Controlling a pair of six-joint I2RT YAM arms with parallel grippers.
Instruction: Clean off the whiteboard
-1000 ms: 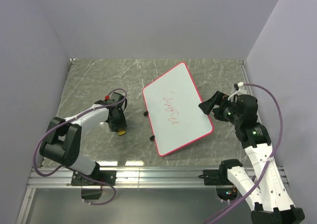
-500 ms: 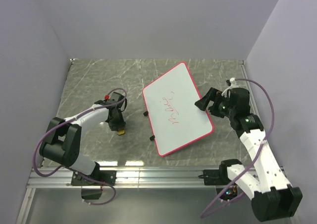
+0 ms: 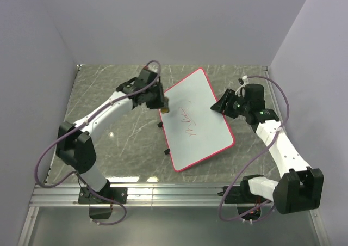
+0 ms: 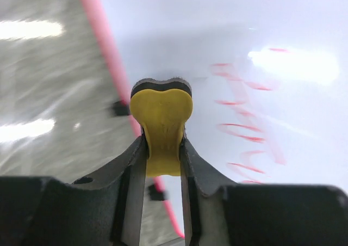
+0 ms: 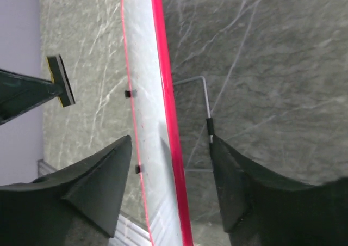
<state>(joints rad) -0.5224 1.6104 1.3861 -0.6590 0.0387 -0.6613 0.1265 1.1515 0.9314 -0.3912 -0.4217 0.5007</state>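
The left pincer [image 4: 162, 148] grips the yellow eraser [image 4: 161, 112] over the whiteboard [image 3: 196, 121], at its left rim; the right pincer [image 5: 169, 164] gapes around its right rim.

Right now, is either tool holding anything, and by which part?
The left tool pinches the yellow eraser by its narrow part. The right tool, open astride the whiteboard rim, holds nothing.

White arms [image 3: 103, 114], black joints [image 3: 76, 151], purple cables [image 3: 37, 170]

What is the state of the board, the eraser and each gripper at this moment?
whiteboard: red scribbles on it, not erased.
left gripper: shut on the eraser.
eraser: over the whiteboard's left edge.
right gripper: open, straddling the whiteboard's right rim.
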